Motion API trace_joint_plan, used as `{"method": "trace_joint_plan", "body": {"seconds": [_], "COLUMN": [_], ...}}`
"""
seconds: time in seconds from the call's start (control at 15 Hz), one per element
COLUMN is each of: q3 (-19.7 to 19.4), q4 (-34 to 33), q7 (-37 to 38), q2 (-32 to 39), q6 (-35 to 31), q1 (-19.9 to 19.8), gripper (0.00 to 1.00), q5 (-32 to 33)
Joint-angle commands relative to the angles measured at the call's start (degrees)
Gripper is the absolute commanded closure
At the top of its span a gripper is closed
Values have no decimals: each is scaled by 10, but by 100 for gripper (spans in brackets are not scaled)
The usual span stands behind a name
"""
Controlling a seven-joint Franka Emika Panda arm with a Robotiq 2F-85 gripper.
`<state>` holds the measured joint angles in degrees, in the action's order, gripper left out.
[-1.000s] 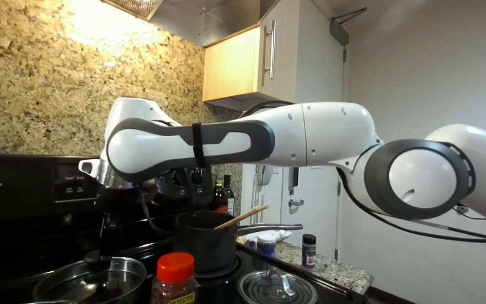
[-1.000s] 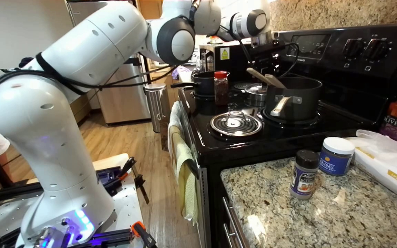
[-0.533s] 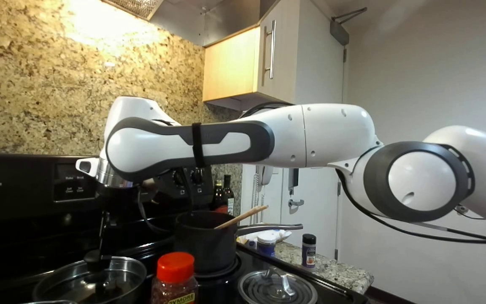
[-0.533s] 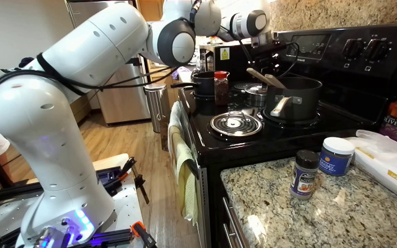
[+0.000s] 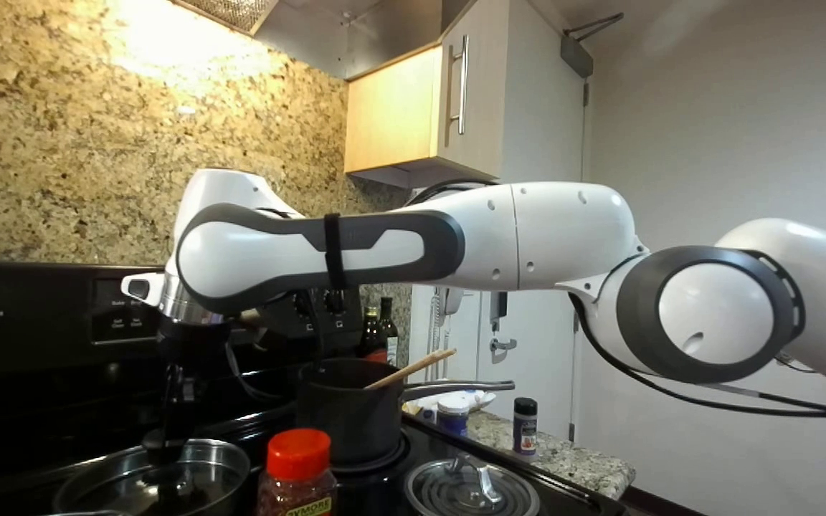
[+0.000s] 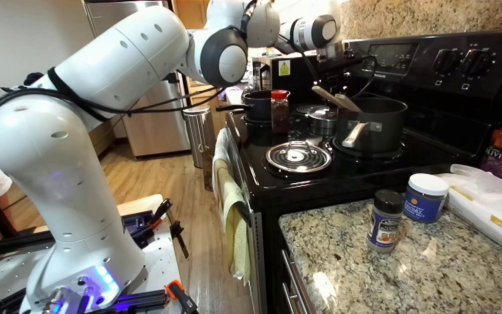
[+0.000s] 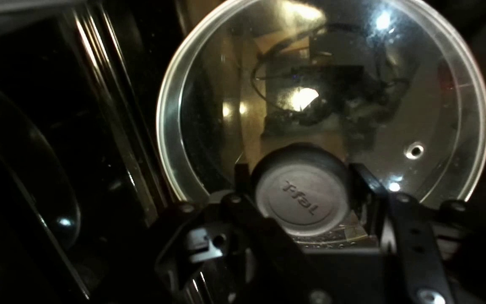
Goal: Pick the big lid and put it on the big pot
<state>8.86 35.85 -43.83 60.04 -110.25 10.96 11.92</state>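
Stovetop (image 6: 347, 168): lid (image 7: 323, 114), jaws flanking knob (image 7: 302, 190); wrist view alone shows lettering (image 7: 300, 197).

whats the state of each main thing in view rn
big lid, knob up
fingers, either side of knob, grip unclear
steel pot, big lid seemingly on it
dark pot, uncovered, wooden utensils inside
red-topped jar, upright, closed
silver-handled lid, lying handle up
blue jar, upright, closed

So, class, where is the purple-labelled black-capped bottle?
In an exterior view, the bottle stands on the counter, at lower right, just left of the white-lidded blue jar.
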Motion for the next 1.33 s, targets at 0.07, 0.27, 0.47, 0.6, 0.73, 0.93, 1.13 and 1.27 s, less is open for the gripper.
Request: {"method": "trace_joint_plan", "body": {"seconds": [0.07,0.27,0.47,0.6,0.73,0.93,1.13,1.27], "q3": [10,10,10,12,14,20,17,19], "q4": [-33,-30,-27,-24,-20,-6,-22,-22], "q7": [-30,-25,-23,-27,-29,-41,-31,-32], "q2": [18,6,-18,-40,-62,-94,-77,-81], "q6": [15,17,26,27,33,46,40,42], "q1": [-5,-5,-3,0,2,6,10,12], "gripper": [67,67,67,67,67,67,42,42], "q5": [-9,-10,-6,-4,-1,-1,0,0]}}
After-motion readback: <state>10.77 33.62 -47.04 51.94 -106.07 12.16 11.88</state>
